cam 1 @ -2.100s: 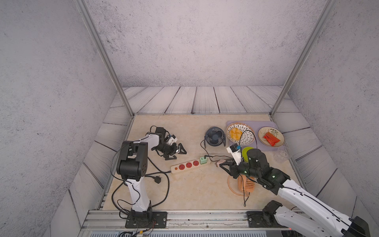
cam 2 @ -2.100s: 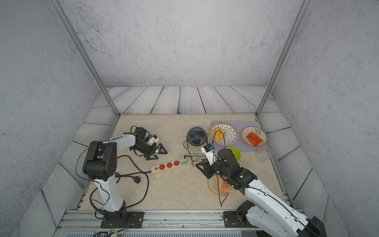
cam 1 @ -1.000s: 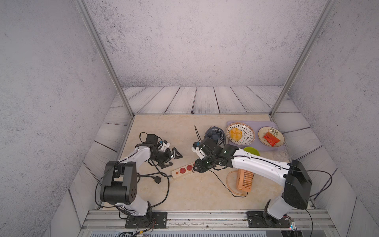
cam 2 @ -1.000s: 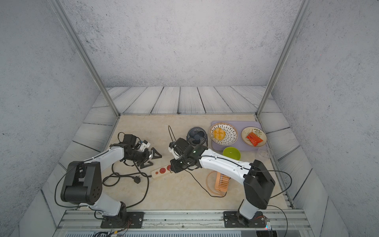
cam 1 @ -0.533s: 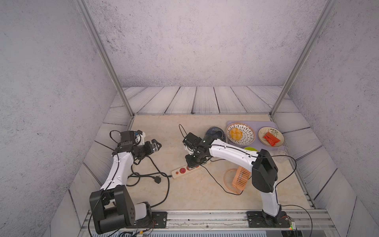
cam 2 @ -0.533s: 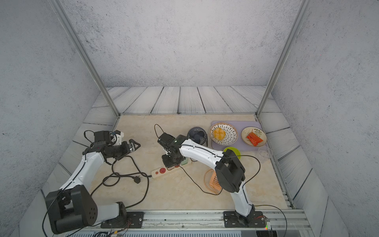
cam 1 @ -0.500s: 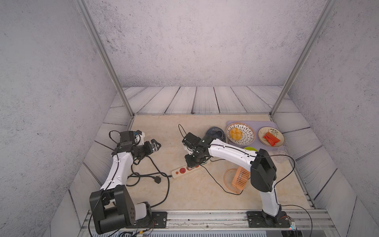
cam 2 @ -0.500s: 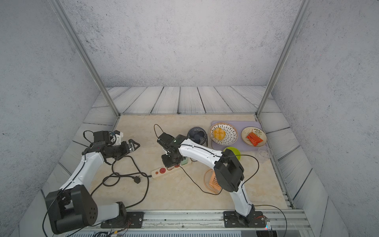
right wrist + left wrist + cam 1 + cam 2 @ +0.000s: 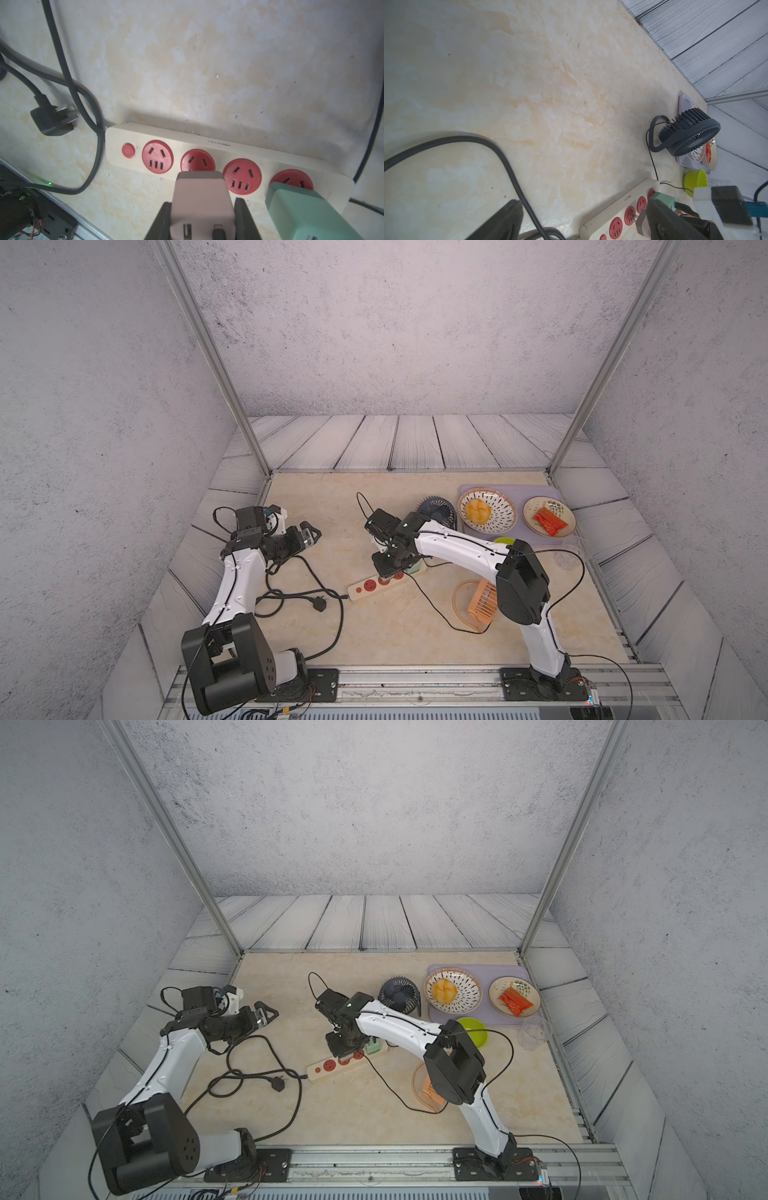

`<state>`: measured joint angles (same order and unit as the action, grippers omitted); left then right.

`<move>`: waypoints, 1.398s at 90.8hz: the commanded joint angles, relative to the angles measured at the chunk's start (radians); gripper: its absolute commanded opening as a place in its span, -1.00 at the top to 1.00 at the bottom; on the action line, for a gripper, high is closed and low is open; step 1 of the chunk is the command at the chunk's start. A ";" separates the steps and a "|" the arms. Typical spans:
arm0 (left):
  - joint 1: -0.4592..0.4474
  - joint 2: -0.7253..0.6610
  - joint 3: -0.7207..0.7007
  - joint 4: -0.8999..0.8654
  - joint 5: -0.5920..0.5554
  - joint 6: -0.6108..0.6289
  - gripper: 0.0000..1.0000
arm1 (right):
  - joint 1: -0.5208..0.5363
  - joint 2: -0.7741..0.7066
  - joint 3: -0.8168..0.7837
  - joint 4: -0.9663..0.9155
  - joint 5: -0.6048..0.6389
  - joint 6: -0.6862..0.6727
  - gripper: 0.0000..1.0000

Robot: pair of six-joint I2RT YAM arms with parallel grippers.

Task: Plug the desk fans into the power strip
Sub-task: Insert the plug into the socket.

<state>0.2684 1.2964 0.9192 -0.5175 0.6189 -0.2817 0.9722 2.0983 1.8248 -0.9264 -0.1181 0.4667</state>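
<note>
The power strip (image 9: 372, 585) lies slantwise near the middle of the counter (image 9: 332, 506). Its red sockets (image 9: 242, 176) face up, the round button (image 9: 128, 150) is at the end nearer the left arm, and its black cord (image 9: 95, 158) loops away to a loose plug (image 9: 320, 605) lying flat on the counter. The right end effector (image 9: 202, 207) is closed part-way on a pale pink charger block (image 9: 200, 193), one finger on each side, and holds it at the second socket from the button. In the left wrist view its brass prongs (image 9: 635, 217) show bare right at the socket face – whether they have entered I cannot tell. A green adapter (image 9: 301, 209) sits in the last socket, at the end away from the button. The desk fan (image 9: 436, 510) stands upright toward the back of the counter, just beside a lilac tray (image 9: 532, 489), and a thin black lead (image 9: 653, 162) runs from it toward the strip. The left end effector (image 9: 309, 533) hangs wide open and empty above the counter – well apart from the strip.
</note>
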 commanded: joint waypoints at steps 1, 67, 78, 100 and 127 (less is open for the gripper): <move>0.013 0.011 -0.003 0.007 0.018 -0.004 -0.99 | 0.004 0.034 0.001 -0.008 0.006 0.001 1.00; 0.019 0.015 -0.013 0.017 0.031 -0.009 -0.99 | 0.036 0.046 0.036 -0.108 0.132 0.027 1.00; 0.020 0.015 -0.014 0.016 0.031 -0.010 -0.99 | 0.038 0.048 0.026 -0.097 0.093 0.044 1.00; 0.022 0.018 -0.015 0.020 0.034 -0.013 -0.99 | 0.038 0.048 -0.010 -0.042 0.050 0.079 1.00; 0.023 0.018 -0.014 0.020 0.039 -0.015 -0.99 | 0.037 0.063 -0.034 -0.012 0.085 0.177 1.00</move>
<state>0.2794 1.3102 0.9127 -0.5053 0.6434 -0.2958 1.0073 2.1166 1.8355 -0.9264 -0.0513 0.5892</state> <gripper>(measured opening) 0.995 0.316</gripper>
